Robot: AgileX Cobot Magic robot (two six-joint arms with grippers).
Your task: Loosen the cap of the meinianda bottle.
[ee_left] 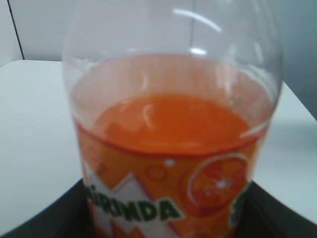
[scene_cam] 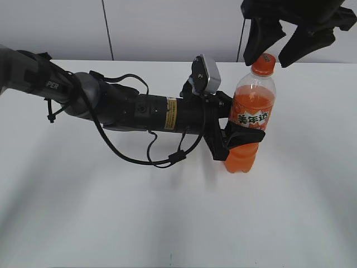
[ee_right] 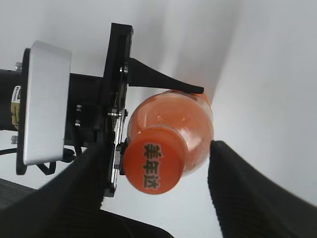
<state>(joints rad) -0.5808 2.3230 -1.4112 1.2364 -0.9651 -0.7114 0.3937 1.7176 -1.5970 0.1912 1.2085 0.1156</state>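
I see the meinianda bottle standing upright on the white tabletop, right of centre and toward the far side. My left hand comes in level from the left and clasps the bottle around its labelled middle, one finger in front and one behind, both touching the plastic. In the left wrist view the bottle fills the frame, blurred, with dark finger edges at the bottom corners, so I judge the grip mostly from the exterior view. My right hand hangs above the cap, its fingers spread to either side of it. From the right wrist view the cap sits between the two ribbed pads, with a clear gap on each side; nothing is pinched there.
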